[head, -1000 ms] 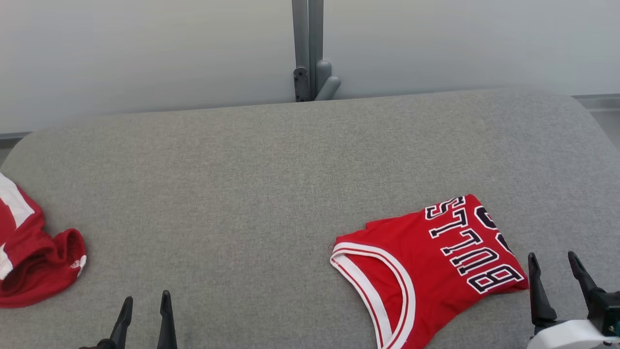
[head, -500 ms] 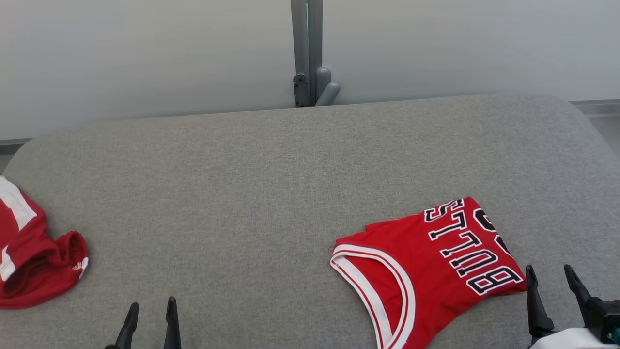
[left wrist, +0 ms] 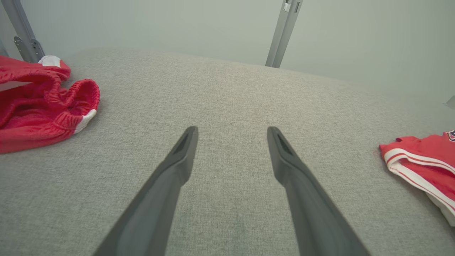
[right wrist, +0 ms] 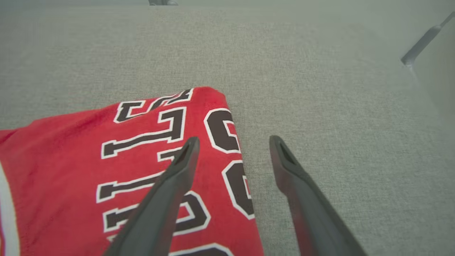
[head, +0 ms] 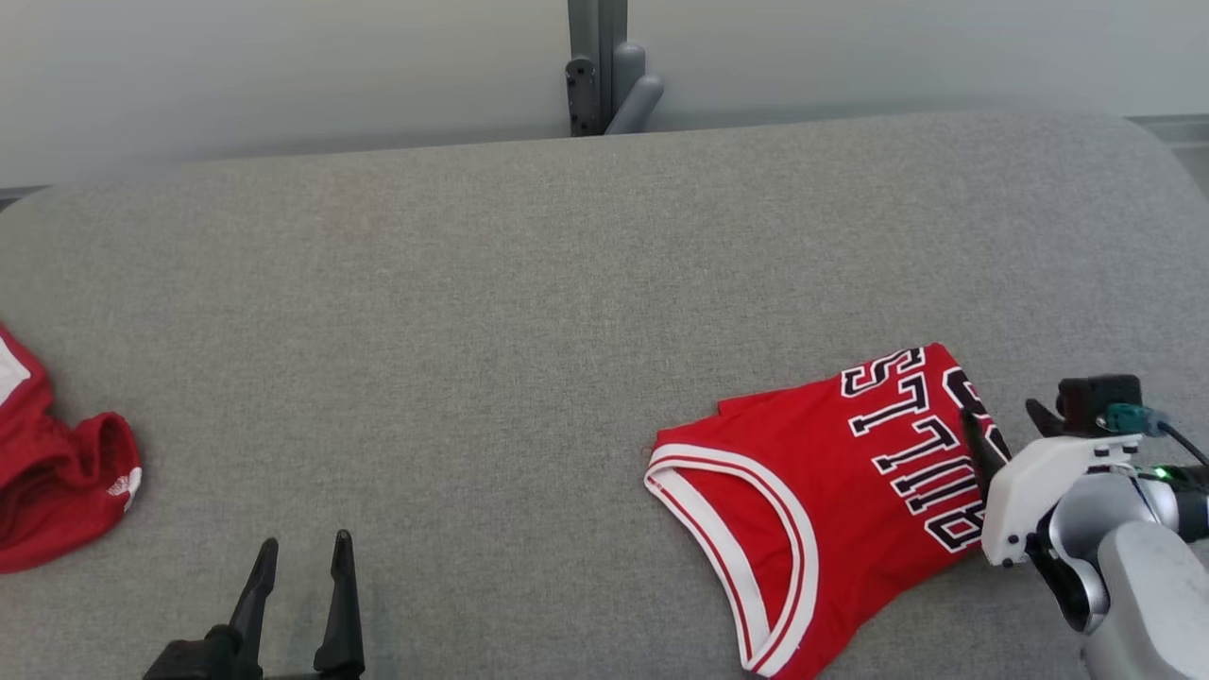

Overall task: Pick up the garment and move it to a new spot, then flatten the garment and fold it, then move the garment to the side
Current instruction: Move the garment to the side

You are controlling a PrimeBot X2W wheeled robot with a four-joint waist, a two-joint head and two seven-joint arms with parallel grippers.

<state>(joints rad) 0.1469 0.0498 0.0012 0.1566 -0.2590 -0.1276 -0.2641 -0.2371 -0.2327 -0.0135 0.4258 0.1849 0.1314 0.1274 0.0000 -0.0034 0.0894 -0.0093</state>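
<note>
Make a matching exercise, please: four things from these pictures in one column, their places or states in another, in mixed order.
1 folded jersey
2 crumpled red garment
3 left gripper
4 right gripper

A open over bare grey surface
B far left, bunched up
C lying flat, lettering up
D open at the jersey's lettered edge

Pairs: 1-C, 2-B, 3-A, 4-D

The right gripper point(head: 999, 416) is now farther from the padded table's point(head: 472, 283) near edge, one finger point(right wrist: 170, 185) over the red jersey's point(head: 831, 491) right edge, the other over bare fabric, its pale forearm point(head: 1133, 586) showing. The head camera looks lower.
</note>
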